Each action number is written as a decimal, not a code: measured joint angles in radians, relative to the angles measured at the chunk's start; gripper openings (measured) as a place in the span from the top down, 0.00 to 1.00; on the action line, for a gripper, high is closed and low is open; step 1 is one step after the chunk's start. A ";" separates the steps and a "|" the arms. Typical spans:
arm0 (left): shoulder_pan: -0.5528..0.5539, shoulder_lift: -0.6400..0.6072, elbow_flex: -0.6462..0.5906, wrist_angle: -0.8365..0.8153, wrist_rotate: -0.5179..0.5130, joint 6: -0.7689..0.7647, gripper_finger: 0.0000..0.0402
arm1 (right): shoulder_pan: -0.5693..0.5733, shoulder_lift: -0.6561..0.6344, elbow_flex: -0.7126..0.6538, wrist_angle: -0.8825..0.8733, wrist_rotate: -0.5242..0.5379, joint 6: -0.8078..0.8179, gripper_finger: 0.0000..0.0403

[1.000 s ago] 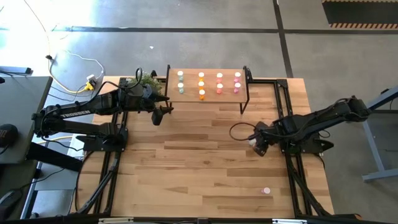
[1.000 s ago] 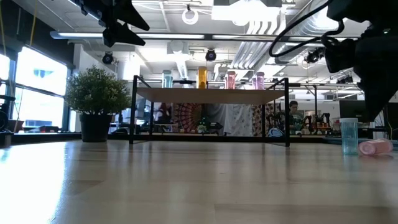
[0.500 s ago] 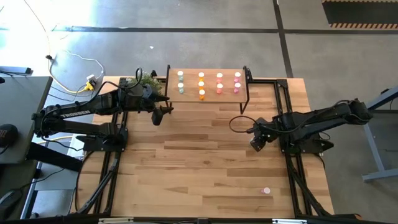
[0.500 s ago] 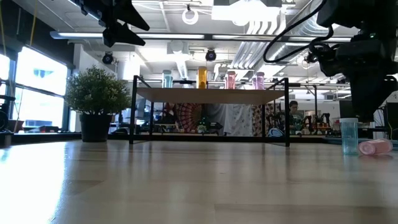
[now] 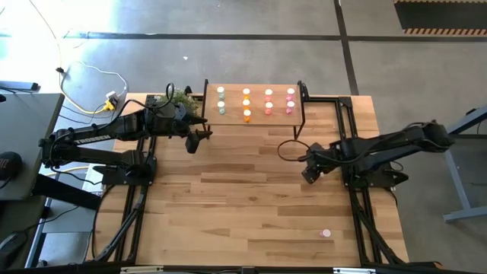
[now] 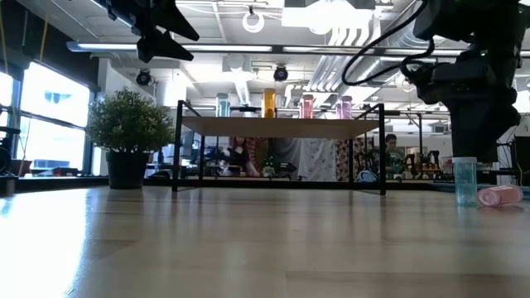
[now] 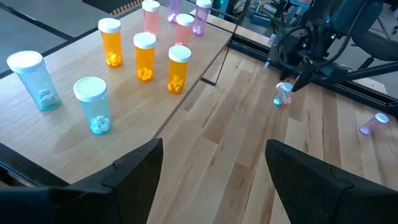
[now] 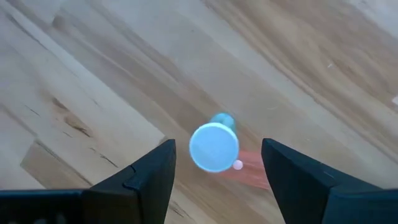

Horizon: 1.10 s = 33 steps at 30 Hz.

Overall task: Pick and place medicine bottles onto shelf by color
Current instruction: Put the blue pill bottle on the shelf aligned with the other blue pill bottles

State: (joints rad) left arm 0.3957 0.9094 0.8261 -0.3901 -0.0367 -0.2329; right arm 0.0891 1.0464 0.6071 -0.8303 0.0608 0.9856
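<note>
The shelf (image 5: 255, 103) stands at the table's far side with several white-capped bottles upright on it: pale green (image 7: 92, 106), orange (image 7: 144, 57), red-pink (image 5: 268, 100) and pink (image 5: 290, 98). My right gripper (image 8: 217, 146) is open and hovers over a pale green bottle (image 8: 214, 147) that stands upright on the table right of centre (image 6: 464, 180). Its fingers are on either side of the cap, above it. A pink bottle (image 8: 249, 168) lies on its side next to that one. My left gripper (image 5: 199, 137) is open and empty, in the air near the shelf's left end.
Another pink bottle (image 5: 326, 234) stands upright near the table's front right. A small potted plant (image 5: 180, 99) stands left of the shelf. Black frame rails (image 5: 358, 213) run along the table's left and right sides.
My right gripper has moved a little toward the table's left and far edges and now stands over the standing pale green bottle. My left arm has kept still.
</note>
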 joint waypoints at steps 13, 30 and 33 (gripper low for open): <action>0.000 0.000 0.000 0.006 0.000 0.000 0.31 | 0.000 0.111 0.000 0.055 -0.005 -0.022 0.48; 0.000 0.000 0.000 0.006 0.000 0.001 0.31 | 0.000 0.111 0.000 0.058 0.002 -0.015 0.75; 0.000 0.000 0.000 0.006 0.000 0.000 0.31 | 0.000 0.111 0.000 0.058 0.001 0.002 0.74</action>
State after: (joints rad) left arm 0.3956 0.9096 0.8261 -0.3843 -0.0368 -0.2324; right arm 0.0891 1.1572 0.6075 -0.7718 0.0619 0.9878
